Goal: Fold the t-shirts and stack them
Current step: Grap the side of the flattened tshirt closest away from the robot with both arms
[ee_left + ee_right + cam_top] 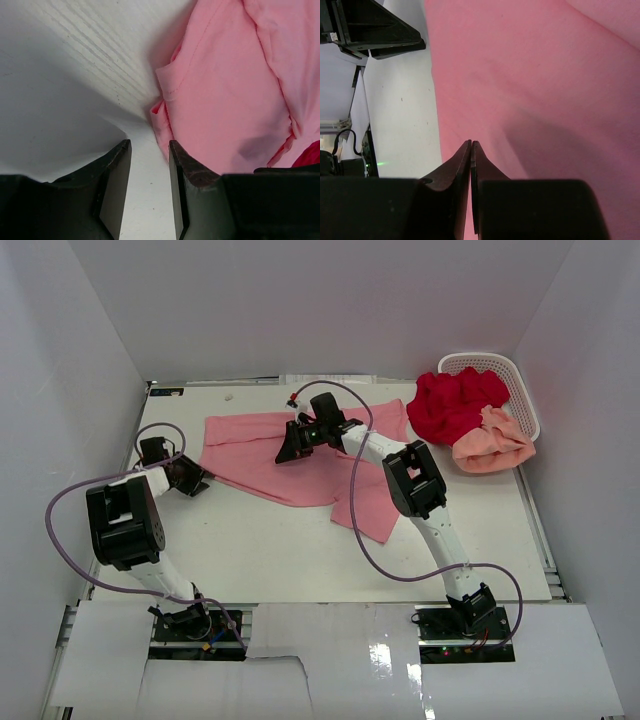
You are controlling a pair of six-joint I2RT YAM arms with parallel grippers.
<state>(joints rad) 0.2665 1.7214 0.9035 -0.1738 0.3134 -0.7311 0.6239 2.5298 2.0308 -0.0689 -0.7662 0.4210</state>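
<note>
One pink t-shirt (230,100) lies beside the parted left fingers (115,190), under the closed right fingers (460,172)

the red t-shirt (455,405) hides much of the basket (523,395).

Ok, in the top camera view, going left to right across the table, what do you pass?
The left gripper → pink t-shirt → deep red t-shirt → peach t-shirt. The right gripper overlaps the pink t-shirt, so it is left out.

Pink t-shirt (245,452) flat but rumpled at centre; deep red t-shirt (455,405) and peach t-shirt (492,445) bunched together far right.
</note>
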